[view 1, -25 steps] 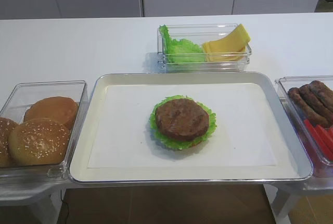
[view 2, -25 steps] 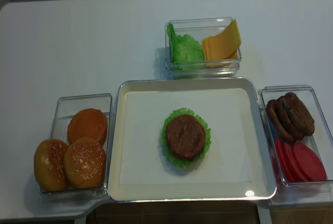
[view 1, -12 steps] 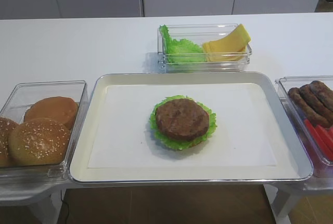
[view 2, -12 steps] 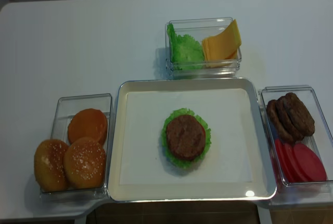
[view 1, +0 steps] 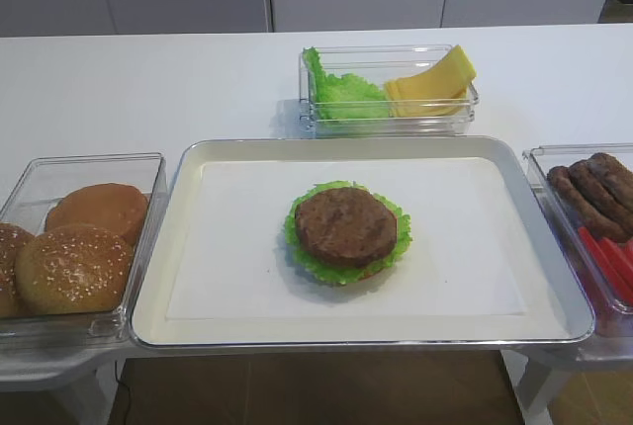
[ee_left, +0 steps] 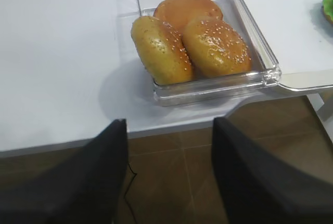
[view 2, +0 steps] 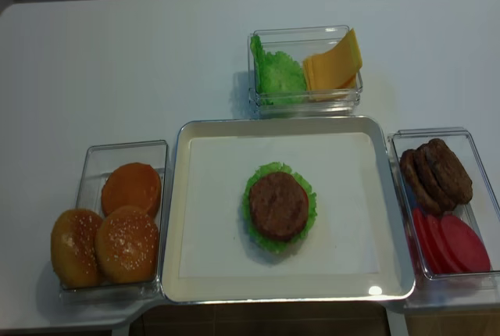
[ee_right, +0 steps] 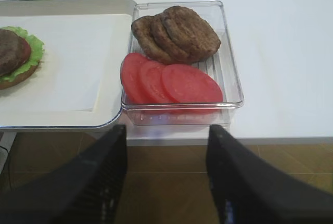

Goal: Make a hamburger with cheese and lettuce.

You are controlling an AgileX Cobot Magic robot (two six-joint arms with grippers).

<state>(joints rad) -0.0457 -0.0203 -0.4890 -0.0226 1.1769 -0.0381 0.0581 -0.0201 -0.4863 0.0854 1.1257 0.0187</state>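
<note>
2 end effectors, left (ee_left: pixel 166 177) and right (ee_right: pixel 165 179), hang wide and empty off the counter (view 1: pixel 148 79), so reaching for cheese (view 1: pixel 435 84) at 12 o'clock, we risk clipping the hamburger (view 1: pixel 345 231) mid-tray (view 1: pixel 178 237).

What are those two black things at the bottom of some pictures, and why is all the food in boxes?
Those are robot fingers. A camera sits on each robot arm, looking past its open right gripper or open left gripper. Both are holding nothing. The other two pictures come from cameras up high, looking down at the table.

In the middle is a tray with the half-built hamburger: a brown patty on lettuce. One box at the back holds more green leaves and yellow cheese. The left box holds buns. The right box holds patties and tomato slices. The robot picks pieces from the boxes to stack the burger.
</note>
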